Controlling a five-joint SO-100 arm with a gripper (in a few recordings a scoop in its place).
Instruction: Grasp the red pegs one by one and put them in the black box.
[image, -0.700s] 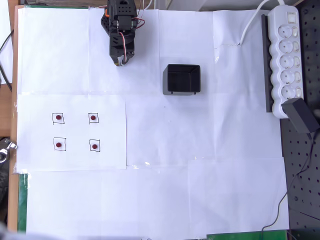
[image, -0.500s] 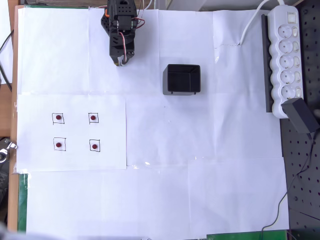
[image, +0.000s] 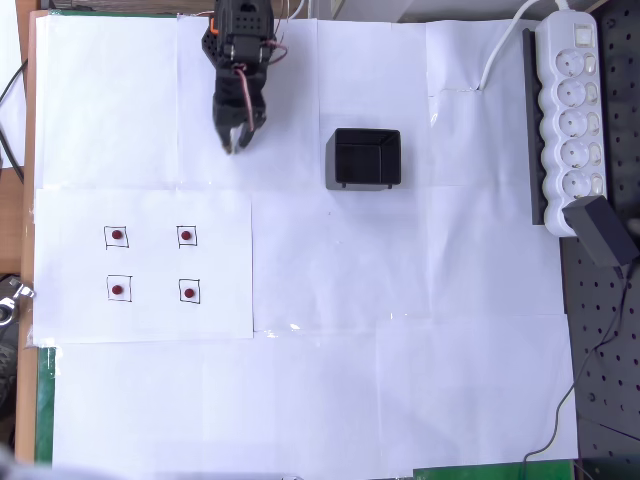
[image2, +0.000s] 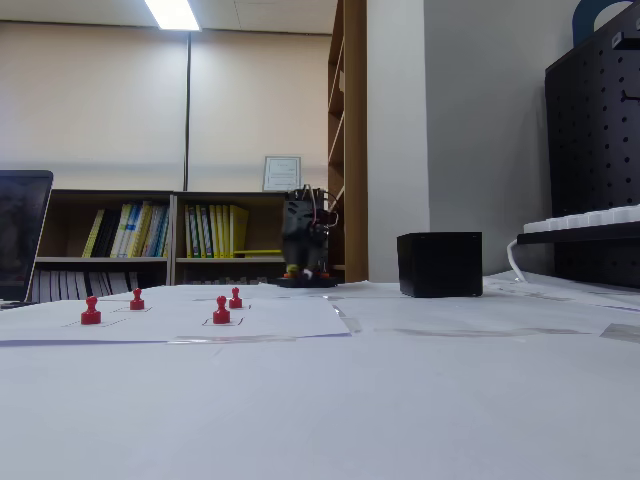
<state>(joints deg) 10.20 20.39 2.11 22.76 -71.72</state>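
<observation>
We are seeing the gripper (image: 233, 143) hanging over the white paper (image: 400, 350) near the top of the overhead view, left of the black box (image: 363, 158) and well apart from it; we cannot tell if its fingers are apart or together. The four red pegs (image: 118, 236) (image: 187, 236) (image: 117, 290) (image: 189, 292) are standing inside their drawn squares (image: 116, 237), lower left, near the table's left edge.

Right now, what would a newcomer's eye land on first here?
Four red pegs stand in drawn squares on the white paper at the overhead view's left. The black box sits right of centre, near the top. The black arm's tool hangs at upper left, away from both.
</observation>
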